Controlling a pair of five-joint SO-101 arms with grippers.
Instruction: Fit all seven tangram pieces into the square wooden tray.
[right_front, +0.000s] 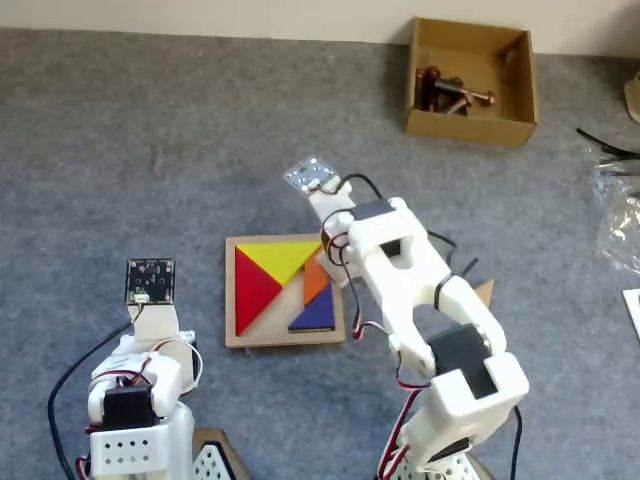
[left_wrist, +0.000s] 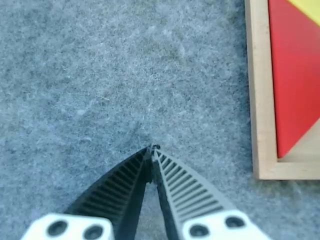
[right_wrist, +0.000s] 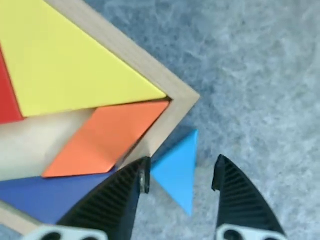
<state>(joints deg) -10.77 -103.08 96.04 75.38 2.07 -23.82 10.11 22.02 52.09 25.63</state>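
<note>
Tray (right_front: 285, 338) is sitting centre frame in the high view, part filled.
It's holding yellow triangle (right_front: 280, 258), red triangle (right_front: 252, 290), blue piece (right_front: 315, 316) and orange piece (right_front: 316, 281). Right gripper (right_wrist: 182, 167) is hanging released astride the light-blue triangle (right_wrist: 176, 172), which is lying just outside the tray's corner. Left gripper (left_wrist: 152, 150) is sitting clenched, empty. We're judging the triangle thin, stiff, light and slick, so we're pinching across its edges.

Readable text: none in any view.
Numbers, labels, signs: none can be read.
Tray (right_front: 230, 300): bare wooden rim, just beside the right jaws.
Coloured pieces (right_front: 255, 290): plain flat colour on every face that shows.
Dark board (right_front: 150, 281) on the left arm: fine marks, too small to read.
Cardboard box (right_front: 465, 128): plain brown walls, well away from the right jaws.
</note>
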